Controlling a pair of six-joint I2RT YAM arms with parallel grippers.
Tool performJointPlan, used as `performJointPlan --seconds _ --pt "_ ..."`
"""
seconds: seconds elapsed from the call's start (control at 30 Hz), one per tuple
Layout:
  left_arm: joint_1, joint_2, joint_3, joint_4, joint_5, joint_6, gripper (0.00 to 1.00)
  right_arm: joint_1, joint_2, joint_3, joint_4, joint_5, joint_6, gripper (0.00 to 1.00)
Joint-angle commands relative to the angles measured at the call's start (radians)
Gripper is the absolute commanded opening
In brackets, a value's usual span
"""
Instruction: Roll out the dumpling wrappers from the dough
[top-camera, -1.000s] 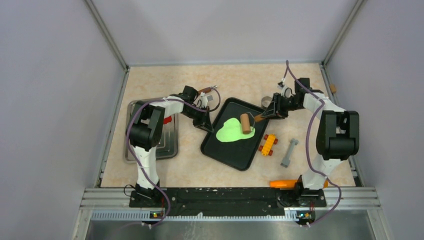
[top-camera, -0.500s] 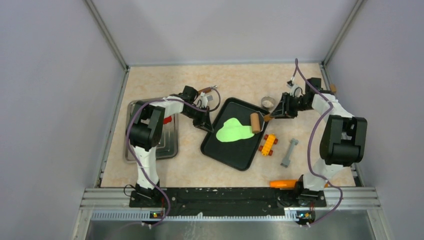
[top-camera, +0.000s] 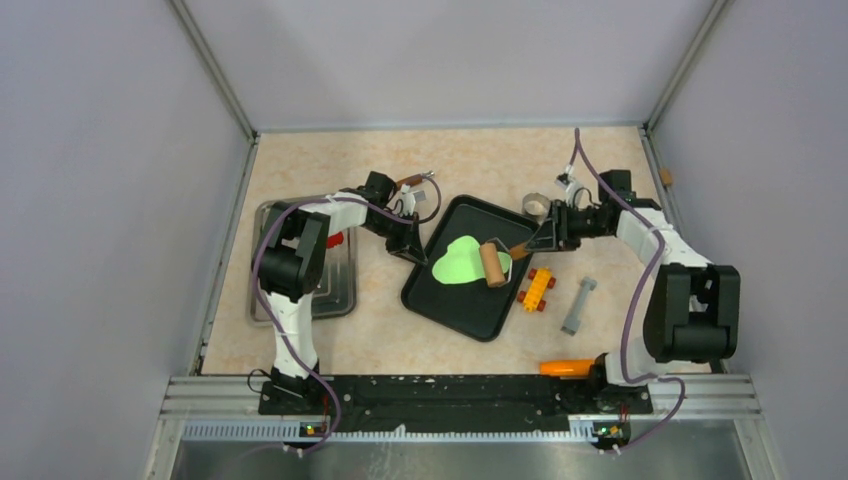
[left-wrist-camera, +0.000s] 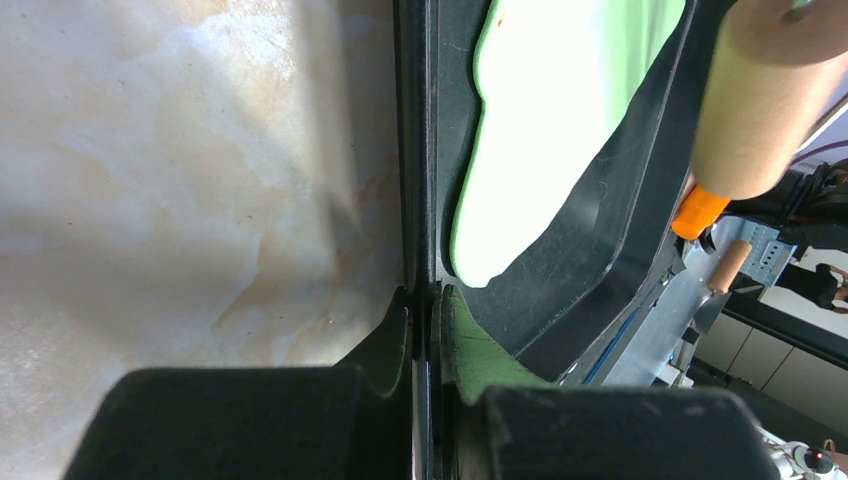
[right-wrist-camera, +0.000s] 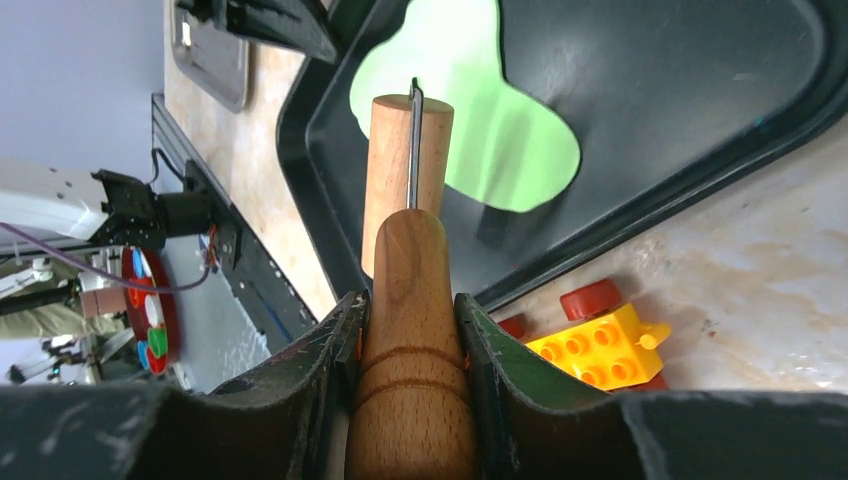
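On the black tray (top-camera: 470, 305) lies the dough (top-camera: 458, 262), a flattened lime-green blob toward the tray's far-left part. Nothing else is in the tray; the wooden roller's barrel hangs above the blob's right edge. Your left gripper (top-camera: 408, 247) is pinched narrow on the tray's left rim, I judge to stop the tray sliding under the roller's push. Your right gripper (top-camera: 545, 236), just past the tray's right rim, is clamped on the roller's handle, angled down with the barrel clear of the dough. No round wrappers show yet. A yellow brick (top-camera: 537, 288) lies just outside the tray's right rim.
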Motion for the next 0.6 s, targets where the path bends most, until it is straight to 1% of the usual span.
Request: performJointPlan --seconds 0.0,0.1,0.27,0.4,0.57 --pt "-0.008 -0.005 0.012 -0.015 -0.022 0.025 0.00 0.021 0.017 -0.023 0.096 -0.027 0.015 0.00" --pt "-0.008 -0.006 0.011 -0.015 -0.021 0.027 0.00 0.053 0.068 -0.026 0.131 0.014 0.004 0.00" --pt "-0.008 -0.011 0.011 -0.013 -0.024 0.029 0.00 0.114 0.147 -0.022 0.114 0.108 -0.098 0.00" --pt "-0.007 -0.014 0.012 -0.011 -0.023 0.029 0.00 0.171 0.198 -0.026 0.117 0.138 -0.088 0.00" --pt "-0.008 -0.023 0.013 -0.013 -0.027 0.034 0.00 0.232 0.256 0.004 0.148 0.141 -0.017 0.00"
